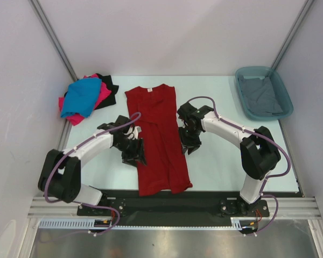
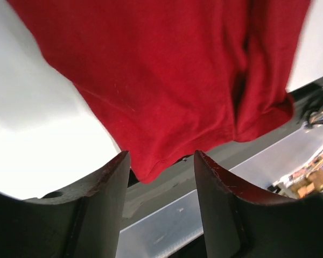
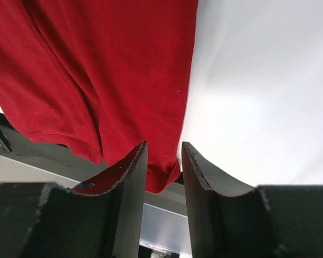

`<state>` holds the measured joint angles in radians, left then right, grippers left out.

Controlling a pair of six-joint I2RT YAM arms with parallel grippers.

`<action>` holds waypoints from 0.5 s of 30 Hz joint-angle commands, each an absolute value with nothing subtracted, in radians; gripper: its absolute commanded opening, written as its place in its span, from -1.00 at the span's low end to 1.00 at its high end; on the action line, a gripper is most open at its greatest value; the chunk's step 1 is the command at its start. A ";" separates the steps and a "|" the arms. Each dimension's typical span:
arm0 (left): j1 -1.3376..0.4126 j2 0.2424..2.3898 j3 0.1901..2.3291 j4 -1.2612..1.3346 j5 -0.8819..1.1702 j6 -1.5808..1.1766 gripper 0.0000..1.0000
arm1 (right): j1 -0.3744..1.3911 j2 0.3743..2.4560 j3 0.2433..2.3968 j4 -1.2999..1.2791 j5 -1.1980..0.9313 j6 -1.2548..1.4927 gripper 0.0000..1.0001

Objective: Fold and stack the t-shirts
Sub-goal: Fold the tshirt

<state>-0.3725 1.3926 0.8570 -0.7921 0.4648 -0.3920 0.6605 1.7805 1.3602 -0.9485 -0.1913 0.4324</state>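
We see the dark red t-shirt (image 1: 159, 137) lying lengthwise on the table (image 1: 220, 161), the left gripper (image 1: 134, 152) and right gripper (image 1: 185, 143) just beside its 2 long edges, both spread, pinching nothing.

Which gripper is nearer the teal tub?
Right. The right gripper is at the dark red shirt's edge facing the teal tub; the left gripper is at the opposite edge, farther away.

Far left corner of the tabletop (image 1: 220, 156): black t-shirt (image 1: 112, 90) largely hidden beneath the blue t-shirt (image 1: 82, 98) and pink t-shirt (image 1: 103, 95). Both wrist views: dark red t-shirt (image 2: 167, 70) cut off by the upper edge. Left wrist view: clutter (image 2: 308, 181) beyond the near edge, too blurred to identify.
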 commanded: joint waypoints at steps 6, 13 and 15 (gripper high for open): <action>-0.436 1.391 0.810 -0.831 0.269 -0.390 0.48 | 0.664 1.738 1.419 -0.974 -0.186 0.400 -0.25; -0.445 1.330 0.738 -0.804 0.255 -0.440 0.39 | 0.661 1.715 1.374 -0.962 -0.207 0.416 -0.23; -0.456 1.341 0.713 -0.782 0.281 -0.443 0.35 | 0.661 1.713 1.373 -0.962 -0.209 0.416 -0.23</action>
<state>-0.4389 1.3521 0.7403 -0.8135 0.2722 -0.4194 0.6636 1.7615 1.3781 -0.9607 -0.1986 0.4156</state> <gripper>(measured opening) 0.682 0.382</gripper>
